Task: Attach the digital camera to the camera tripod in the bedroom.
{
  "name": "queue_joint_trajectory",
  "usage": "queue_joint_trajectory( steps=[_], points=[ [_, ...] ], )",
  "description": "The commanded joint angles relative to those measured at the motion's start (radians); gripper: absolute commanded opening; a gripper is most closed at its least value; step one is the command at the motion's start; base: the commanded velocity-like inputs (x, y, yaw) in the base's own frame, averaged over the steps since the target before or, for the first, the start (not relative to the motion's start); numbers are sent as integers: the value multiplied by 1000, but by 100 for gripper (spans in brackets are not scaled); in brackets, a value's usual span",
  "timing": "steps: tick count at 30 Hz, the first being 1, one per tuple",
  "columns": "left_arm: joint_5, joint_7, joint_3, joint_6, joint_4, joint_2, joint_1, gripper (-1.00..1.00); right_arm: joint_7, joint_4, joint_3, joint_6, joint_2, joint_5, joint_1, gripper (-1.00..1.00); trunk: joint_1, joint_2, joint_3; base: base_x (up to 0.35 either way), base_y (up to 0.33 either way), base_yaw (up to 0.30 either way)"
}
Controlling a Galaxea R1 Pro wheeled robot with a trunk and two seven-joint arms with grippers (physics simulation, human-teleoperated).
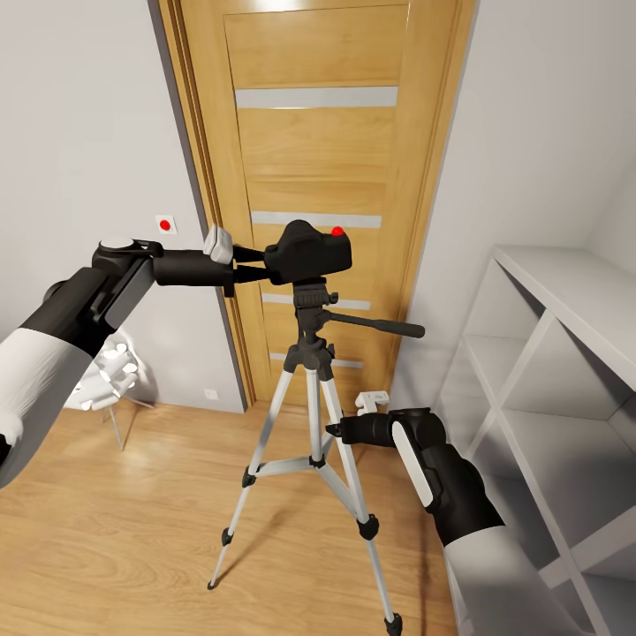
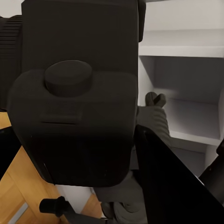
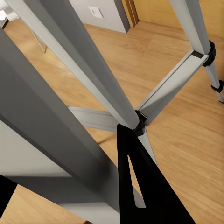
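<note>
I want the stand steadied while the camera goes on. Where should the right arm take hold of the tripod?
Probably one silver leg of the tripod, just above the brace: a thin straight tube the jaws can span. Come from the shelf side, where the right gripper is. Avoid the handle jutting from the head.

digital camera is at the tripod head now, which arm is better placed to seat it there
Left. The left hand holds the digital camera directly over the camera tripod head. The right hand is low beside a tripod leg, well below the head.
</note>
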Motion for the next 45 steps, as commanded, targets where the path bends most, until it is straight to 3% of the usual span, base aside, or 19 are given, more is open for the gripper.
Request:
queue_joint_trajectory(
  steps=[1,2,3,23,33,36,39,42,45],
  points=[
    [10,0,-4,7,0,1,-2,-100,-4,7,-1,9,0,25,-1,-100,1,-2,-2,0,0,0],
    [10,0,-4,7,1,1,-2,-100,-4,7,-1,9,0,24,-1,-100,1,-2,-2,0,0,0],
    [10,0,-4,7,1,1,-2,100,-4,7,-1,9,0,24,-1,-100,1,-2,-2,0,0,0],
    [11,3,-4,9,2,-1,-2,100,-4,7,-1,9,0,24,-1,-100,1,-2,-2,0,0,0],
    [30,-5,11,10,-8,1,-2,100,-4,8,-1,9,0,24,-1,-100,1,-2,-2,0,0,0],
    [53,-6,58,11,-11,2,-2,100,-4,7,-1,9,0,24,-1,-100,1,-2,-2,0,0,0],
    [109,-6,162,12,-8,1,-2,100,-4,9,-1,9,0,24,-1,-100,1,-2,-2,0,0,0],
    [149,-7,221,13,-6,2,-2,100,-4,8,-1,9,0,24,-1,-100,1,-2,-2,0,0,0],
    [168,-4,248,14,-2,2,-2,100,-4,8,-1,9,0,24,-1,-100,1,-2,-2,0,0,0]
  ],
)
